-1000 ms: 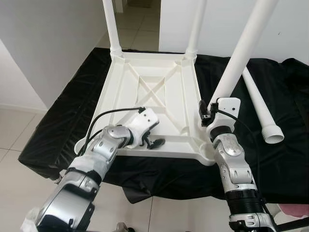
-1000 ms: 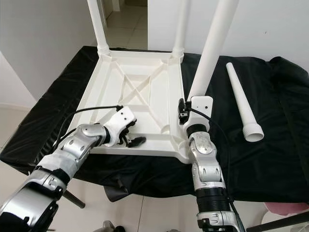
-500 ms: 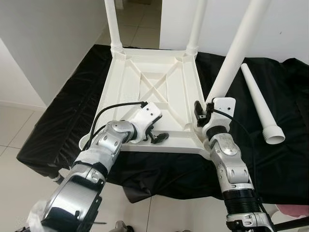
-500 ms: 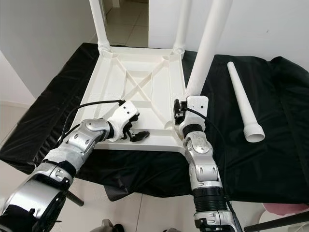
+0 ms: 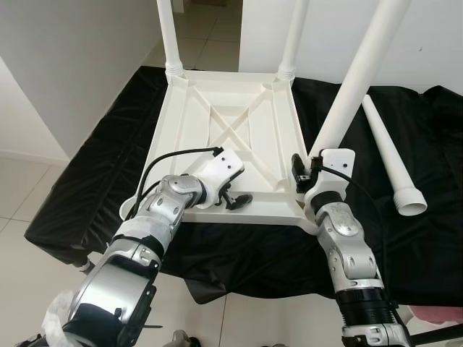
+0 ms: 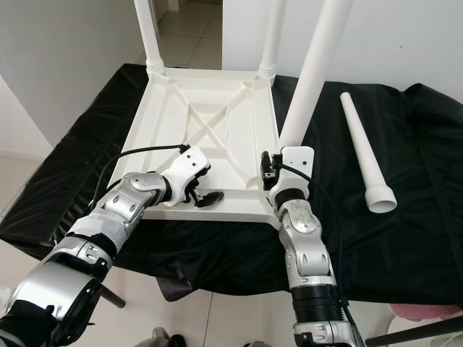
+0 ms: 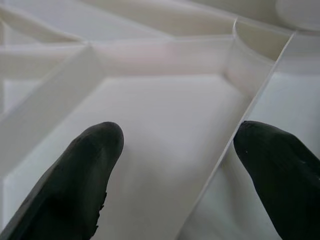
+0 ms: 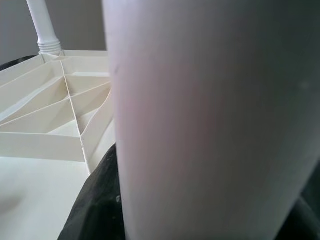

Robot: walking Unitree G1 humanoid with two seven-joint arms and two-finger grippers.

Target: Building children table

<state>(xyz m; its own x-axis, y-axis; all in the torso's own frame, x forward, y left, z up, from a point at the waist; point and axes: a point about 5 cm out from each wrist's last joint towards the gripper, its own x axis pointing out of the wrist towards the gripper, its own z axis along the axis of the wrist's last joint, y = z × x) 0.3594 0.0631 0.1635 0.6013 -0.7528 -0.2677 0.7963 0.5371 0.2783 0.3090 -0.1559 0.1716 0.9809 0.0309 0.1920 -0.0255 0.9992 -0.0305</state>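
The upturned white tabletop (image 5: 224,137) lies on the black-draped counter (image 5: 87,188), 2 legs already standing in its far corners. The right gripper (image 5: 309,168), jaws clenched on the third leg (image 5: 354,79), should seat it squarely in the near right socket. The left gripper (image 5: 235,200), jaws released astride a rib, should press down to steady it. A spare leg (image 5: 391,155) lies alongside.

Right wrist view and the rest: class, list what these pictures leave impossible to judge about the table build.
- Right gripper: head views, wrist housing partly hides its fingers.
- Held leg: right wrist view, too close; its foot joint stays hidden.
- Far legs' tops: cut off by the frame edge.
- Near-left socket of the tabletop: left arm covers it.
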